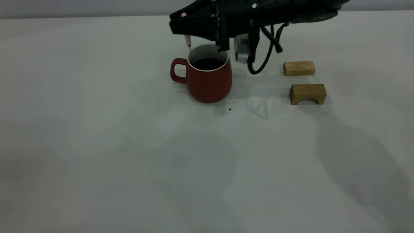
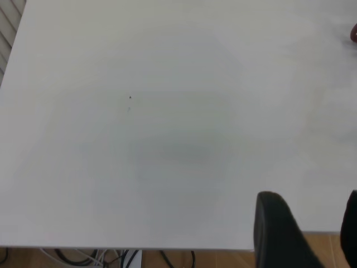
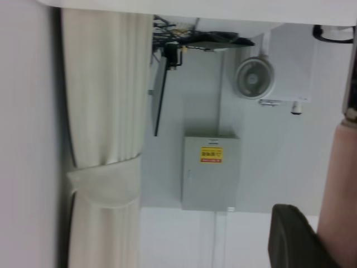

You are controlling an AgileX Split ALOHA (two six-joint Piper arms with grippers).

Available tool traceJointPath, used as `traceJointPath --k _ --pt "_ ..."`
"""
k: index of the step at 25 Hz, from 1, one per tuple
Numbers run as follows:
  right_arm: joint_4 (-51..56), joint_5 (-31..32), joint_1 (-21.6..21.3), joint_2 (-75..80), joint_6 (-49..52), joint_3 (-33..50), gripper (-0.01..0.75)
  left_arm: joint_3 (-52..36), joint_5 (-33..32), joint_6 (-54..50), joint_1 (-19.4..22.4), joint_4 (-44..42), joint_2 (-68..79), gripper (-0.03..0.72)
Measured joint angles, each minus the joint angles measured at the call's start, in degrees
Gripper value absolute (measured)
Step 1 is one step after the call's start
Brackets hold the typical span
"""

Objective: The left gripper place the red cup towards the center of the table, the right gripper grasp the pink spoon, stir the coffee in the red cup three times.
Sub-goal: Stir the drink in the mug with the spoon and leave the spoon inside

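Table (image 1: 129,161) fills the lower frame, bare. Upper centre stands the red cup (image 1: 208,79), already placed, coffee (image 1: 208,63) inside. Above it the right gripper (image 1: 186,24) clamps the pink spoon (image 1: 188,40), dipping in: stirring underway, probably. Left gripper (image 2: 304,234) hangs apart, fingers spread.

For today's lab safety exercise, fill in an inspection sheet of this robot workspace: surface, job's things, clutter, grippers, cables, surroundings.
Surface: the table is off-white and bare in front, with a tiny dark speck by the cup.
Job's things: the red cup stands upright, handle towards the left arm's side, holding dark coffee. The pink spoon hangs steeply over the cup's rim.
Clutter: two wooden blocks beside the cup, apart from it.
Grippers: the right gripper holds the spoon above the cup; the left gripper hangs high above the table, fingers apart, empty.
Cables: a black cable loops under the right arm.
Surroundings: curtain, wall box, fan.
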State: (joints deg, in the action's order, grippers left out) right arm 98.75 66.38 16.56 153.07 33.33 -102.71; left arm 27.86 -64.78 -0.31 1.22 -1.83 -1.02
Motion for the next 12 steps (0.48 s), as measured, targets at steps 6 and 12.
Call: traceJointPath --k 6,12 --pt "-3.2 0.0 -3.3 -0.2 0.1 -0.1 0.129 0.0 0.0 0.0 0.0 0.0 0.0 0.355" --pt "-5.9 -0.2 -3.3 -0.2 4.6 -0.1 0.129 0.0 0.0 0.0 0.0 0.0 0.0 0.355"
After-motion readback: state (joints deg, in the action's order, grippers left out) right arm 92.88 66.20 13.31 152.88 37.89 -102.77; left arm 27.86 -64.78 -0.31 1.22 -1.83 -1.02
